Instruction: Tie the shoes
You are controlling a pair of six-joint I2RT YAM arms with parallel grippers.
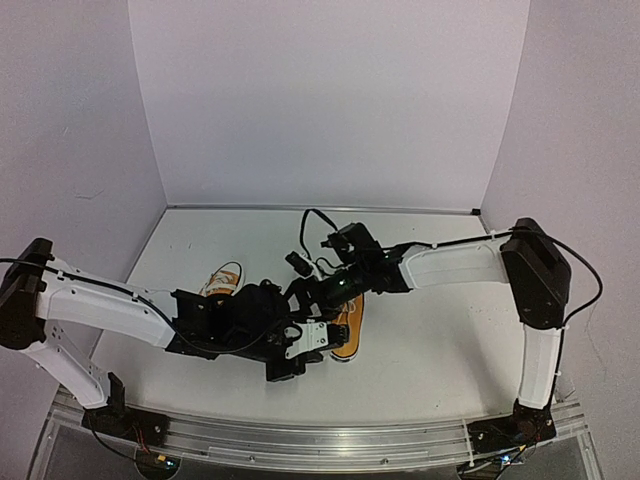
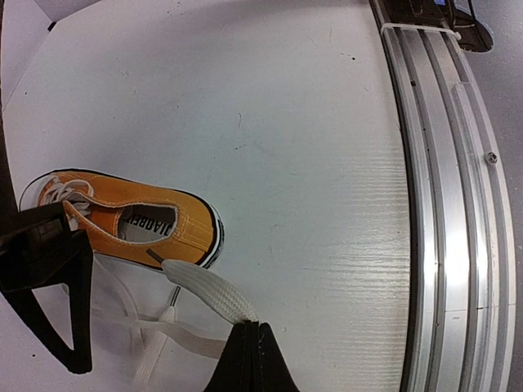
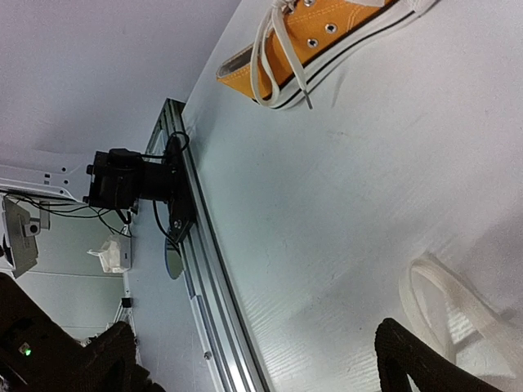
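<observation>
Both arms are crowded over the right-hand shoe (image 1: pixel 348 335), and that's where the action is. The left gripper (image 2: pixel 255 336) is pinched tight on the flat white lace (image 2: pixel 206 287) just beside that shoe, with the tipped end poking out toward the shoe's heel. The right gripper (image 3: pixel 253 331) has its jaws spread wide with nothing between them. It hangs close by the same shoe, and a limp lace loop (image 3: pixel 445 298) lies on the table (image 3: pixel 343 188) right next to one finger. The other shoe (image 1: pixel 222 278) sits well off to the left of the right-hand shoe, its laces dangling loose.

Here's the danger as I read it: nothing is pinning that loop, so it could flatten or slide out before it's caught again. The shoe looks light, so a hard tug from the left could drag it across the table rather than tighten anything. The pinch also sits near the lace's end, so it may slip free
</observation>
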